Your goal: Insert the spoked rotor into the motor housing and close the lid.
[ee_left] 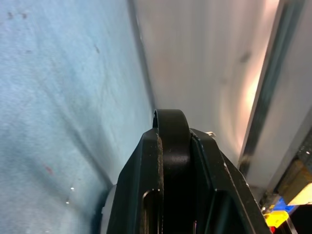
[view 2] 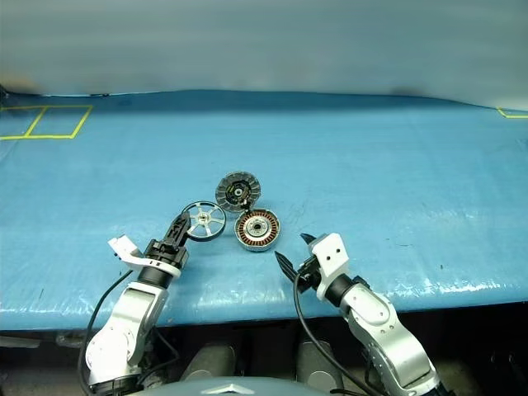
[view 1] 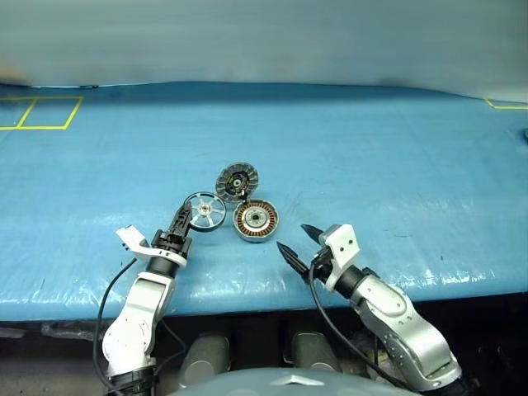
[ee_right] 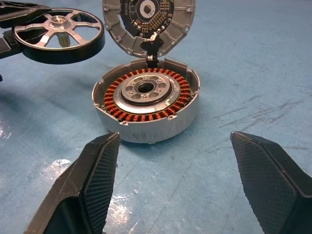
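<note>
The spoked rotor (view 1: pixel 204 213), a black-rimmed wheel with silver spokes, hangs just above the blue table, left of the motor housing (view 1: pixel 255 221). My left gripper (view 1: pixel 181 216) is shut on the rotor's near-left rim; the black rim (ee_left: pixel 170 141) shows between its fingers. Inside the housing (ee_right: pixel 146 105) is a ring of copper windings around a silver centre. The lid (view 1: pixel 238 181) stands tilted up at the housing's far side, ribbed face towards me. My right gripper (view 1: pixel 292 238) is open, low, just in front of the housing, its fingers (ee_right: pixel 100 180) spread less wide than the housing.
A blue cover spreads over the whole table, whose front edge (view 1: pixel 264 301) runs just under both wrists. Yellow tape squares (view 1: pixel 41 113) mark the far left corner, and a yellow line (view 1: pixel 505 105) the far right.
</note>
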`<state>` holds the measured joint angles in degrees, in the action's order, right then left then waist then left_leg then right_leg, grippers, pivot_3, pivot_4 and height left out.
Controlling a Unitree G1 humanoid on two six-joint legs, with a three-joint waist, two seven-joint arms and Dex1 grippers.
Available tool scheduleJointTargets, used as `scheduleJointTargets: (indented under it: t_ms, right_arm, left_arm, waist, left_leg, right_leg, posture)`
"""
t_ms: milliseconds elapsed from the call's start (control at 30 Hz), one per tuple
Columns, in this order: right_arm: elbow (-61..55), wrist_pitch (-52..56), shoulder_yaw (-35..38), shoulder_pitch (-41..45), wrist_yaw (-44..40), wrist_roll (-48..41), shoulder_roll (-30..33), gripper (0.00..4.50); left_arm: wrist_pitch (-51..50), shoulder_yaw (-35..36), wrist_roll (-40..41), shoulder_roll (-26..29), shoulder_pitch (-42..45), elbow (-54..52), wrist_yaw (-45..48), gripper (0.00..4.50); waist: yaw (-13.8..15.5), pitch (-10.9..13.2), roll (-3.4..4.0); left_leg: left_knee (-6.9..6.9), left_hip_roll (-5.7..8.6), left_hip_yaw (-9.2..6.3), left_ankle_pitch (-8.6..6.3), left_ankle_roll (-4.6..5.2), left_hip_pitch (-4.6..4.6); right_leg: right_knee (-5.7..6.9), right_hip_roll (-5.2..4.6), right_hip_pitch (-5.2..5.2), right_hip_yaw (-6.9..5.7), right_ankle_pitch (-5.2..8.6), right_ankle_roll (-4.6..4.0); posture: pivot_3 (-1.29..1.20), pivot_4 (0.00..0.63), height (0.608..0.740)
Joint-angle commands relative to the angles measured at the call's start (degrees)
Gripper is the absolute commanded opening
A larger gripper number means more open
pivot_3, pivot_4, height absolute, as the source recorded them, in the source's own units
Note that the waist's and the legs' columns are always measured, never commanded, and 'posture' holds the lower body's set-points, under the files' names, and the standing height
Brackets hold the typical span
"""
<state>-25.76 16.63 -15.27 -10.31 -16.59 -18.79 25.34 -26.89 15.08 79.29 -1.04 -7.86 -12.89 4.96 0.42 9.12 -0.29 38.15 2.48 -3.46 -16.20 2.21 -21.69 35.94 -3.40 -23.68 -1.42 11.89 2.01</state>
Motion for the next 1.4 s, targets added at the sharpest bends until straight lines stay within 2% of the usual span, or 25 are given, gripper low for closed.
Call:
scheduleJointTargets:
  t_ms: [33, 100, 267, 500, 567, 733, 833, 933, 1033, 1200, 1300, 1400]
  right_arm:
    - [-1.0, -0.9, 1.2, 0.2, -0.9, 1.5, -1.1, 3.81]
    - [-0.8, -0.5, 1.4, 0.2, -1.2, 1.9, -1.8, 3.81]
    - [-0.8, 0.4, 1.4, 0.2, -1.8, 3.0, -2.8, 3.81]
    - [-0.9, 1.8, 1.8, 0.1, -2.2, 3.8, -3.8, 3.81]
    - [-0.9, 2.0, 1.8, 0.0, -2.3, 4.1, -4.1, 3.81]
    - [-0.6, 2.7, 1.8, 0.2, -2.8, 4.5, -4.9, 3.81]
    - [-0.6, 3.0, 1.7, 0.3, -3.2, 4.9, -5.2, 3.81]
    - [-0.7, 3.3, 1.7, 0.2, -3.5, 5.1, -5.6, 3.81]
    - [-0.7, 3.5, 1.3, 0.2, -3.7, 5.5, -5.8, 3.81]
    - [-0.9, 3.2, 0.9, 0.0, -4.1, 5.9, -6.3, 3.81]
    - [-1.0, 2.4, 1.0, -0.4, -4.3, 6.2, -6.6, 3.81]
    - [-0.8, 2.2, 1.2, -0.6, -4.1, 6.3, -7.1, 3.81]
  left_arm:
    - [0.3, 1.0, -1.0, -0.3, 1.3, 0.7, -0.8, 0.42]
    - [-0.3, 0.9, -1.9, 0.1, 1.9, 1.7, -0.8, 0.42]
    - [-1.8, 1.0, -2.2, 0.4, 2.7, 2.1, -1.7, 2.07]
    - [-5.9, 2.5, -2.7, 4.3, 0.2, 0.8, -6.5, 4.40]
    - [-7.0, 3.1, -2.4, 5.9, -0.9, -0.4, -6.7, 4.48]
    - [-11.2, 4.2, -5.8, 15.5, -3.3, -3.0, -5.9, 4.48]
    - [-11.7, 3.5, -10.2, 21.3, -3.7, -4.8, -2.0, 4.48]
    - [-6.1, 1.9, -19.9, 26.4, -2.2, -8.1, 5.9, 4.48]
    - [1.2, -3.4, -32.9, 31.0, 0.8, -8.5, 13.5, 4.48]
    - [4.2, -10.4, -42.3, 35.9, 7.5, -4.4, 24.5, 4.48]
    - [6.1, -13.7, -46.3, 36.8, 12.3, -1.6, 29.9, 4.48]
    - [11.9, -17.9, -53.9, 38.4, 18.0, 3.6, 35.8, 4.48]
  waist:
    - [0.2, 0.0, 0.00]
    - [0.3, 0.0, -0.01]
    - [0.5, 0.0, -0.01]
    - [0.4, 0.0, -0.01]
    - [0.3, -0.1, 0.04]
    - [0.1, -0.1, 0.06]
    - [0.1, -0.1, 0.06]
    - [0.2, -0.1, 0.04]
    - [0.7, -0.1, 0.03]
    - [0.4, -0.1, 0.06]
    - [0.3, -0.1, 0.06]
    - [0.2, -0.1, 0.06]
  left_leg:
    - [0.00, 0.00, 0.00, 0.01, -0.02, 0.00]
    - [0.00, 0.00, 0.00, 0.02, -0.04, 0.00]
    - [0.00, 0.02, 0.00, 0.03, -0.06, 0.00]
    - [0.00, 0.01, -0.01, 0.04, -0.08, 0.00]
    - [-0.01, 0.00, 0.00, 0.04, -0.09, 0.04]
    - [-0.09, -0.05, -0.01, 0.09, -0.17, 0.11]
    - [-0.10, -0.04, -0.03, 0.11, -0.21, 0.12]
    - [-0.09, -0.04, -0.04, 0.16, -0.28, 0.13]
    - [-0.09, -0.01, -0.04, 0.21, -0.36, 0.11]
    - [-0.13, -0.01, -0.01, 0.23, -0.36, 0.11]
    - [-0.17, -0.04, -0.01, 0.23, -0.38, 0.10]
    - [-0.20, -0.06, -0.01, 0.23, -0.39, 0.10]
  right_leg:
    - [0.00, 0.00, 0.00, 0.00, -0.02, -0.01]
    - [0.00, 0.00, -0.01, 0.00, -0.05, -0.02]
    - [0.00, -0.01, -0.01, 0.00, -0.18, 0.07]
    - [0.01, -0.01, -0.01, 0.00, -0.19, 0.07]
    - [0.02, -0.01, 0.00, 0.01, -0.18, 0.07]
    - [0.10, 0.03, -0.03, 0.02, -0.17, 0.02]
    - [0.14, 0.05, -0.03, 0.00, -0.07, -0.22]
    - [0.14, 0.09, -0.03, 0.02, -0.07, -0.22]
    - [0.14, 0.09, -0.02, -0.02, -0.11, -0.28]
    - [0.13, 0.07, -0.05, 0.03, -0.16, -0.30]
    - [0.13, 0.19, -0.09, 0.02, -0.30, -0.08]
    - [0.13, 0.25, -0.11, 0.04, -0.32, -0.04]
  posture:
    - [0.00, 0.150, 0.740]
    - [0.00, 0.150, 0.740]
    - [0.00, 0.150, 0.740]
    - [0.00, 0.150, 0.740]
    - [0.00, 0.150, 0.740]
    - [0.00, 0.150, 0.740]
    - [0.00, 0.150, 0.740]
    - [0.00, 0.150, 0.740]
    - [0.00, 0.150, 0.740]
    - [0.00, 0.150, 0.740]
    - [0.00, 0.150, 0.740]
    - [0.00, 0.150, 0.740]
